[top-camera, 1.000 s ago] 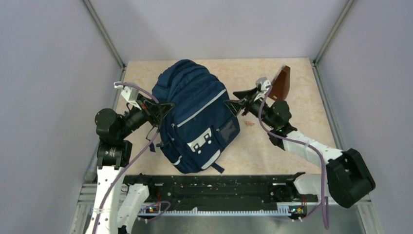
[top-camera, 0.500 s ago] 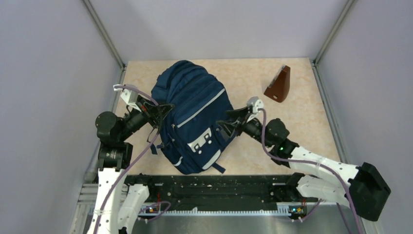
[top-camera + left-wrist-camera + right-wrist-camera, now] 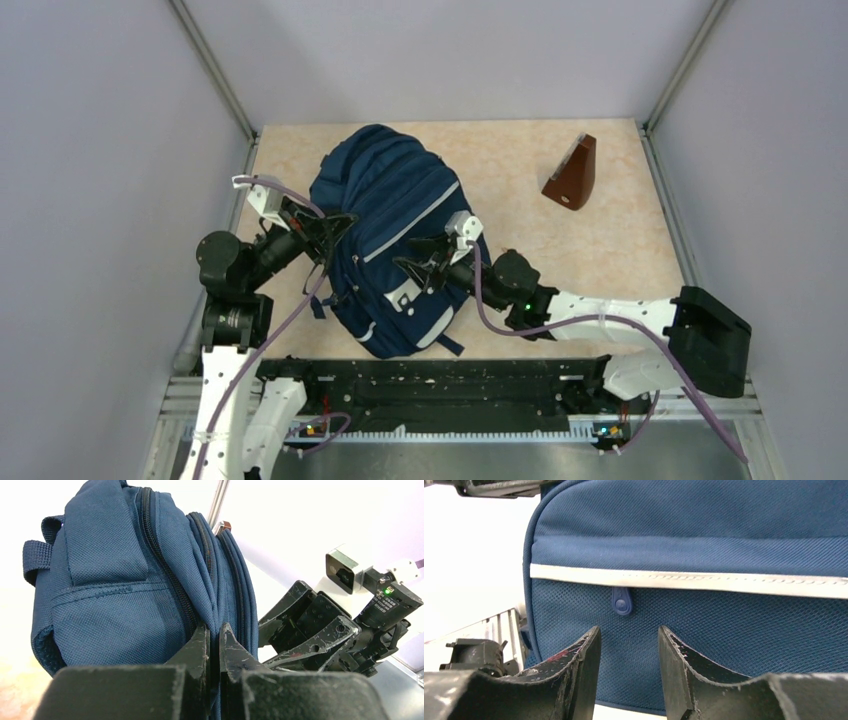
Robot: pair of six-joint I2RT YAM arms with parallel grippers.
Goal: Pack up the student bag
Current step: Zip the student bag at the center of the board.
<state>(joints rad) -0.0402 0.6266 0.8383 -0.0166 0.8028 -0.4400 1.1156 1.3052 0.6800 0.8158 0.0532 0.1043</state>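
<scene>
**Left pincer (image 3: 335,222) nipped the bag (image 3: 390,195); right pincer (image 3: 420,265) gaped at its front**

The left pincer (image 3: 214,630) was pressed almost together on a fold of the bag's (image 3: 115,580) side fabric, just beside a zip seam. The right pincer (image 3: 629,630) was spread, its two fingers pointing at the front panel just below a small blue zip tab (image 3: 622,601). That tab hung from a white stripe (image 3: 724,581) running across the panel. Whether those fingertips touched the cloth could not be told.

The bag stood upright on the beige surface (image 3: 620,250), left of the middle. It sat between the two arms, the left one at its left flank and the right one reaching across over its lower front. A brown wedge (image 3: 572,175) stood well apart, near the far right corner.
</scene>
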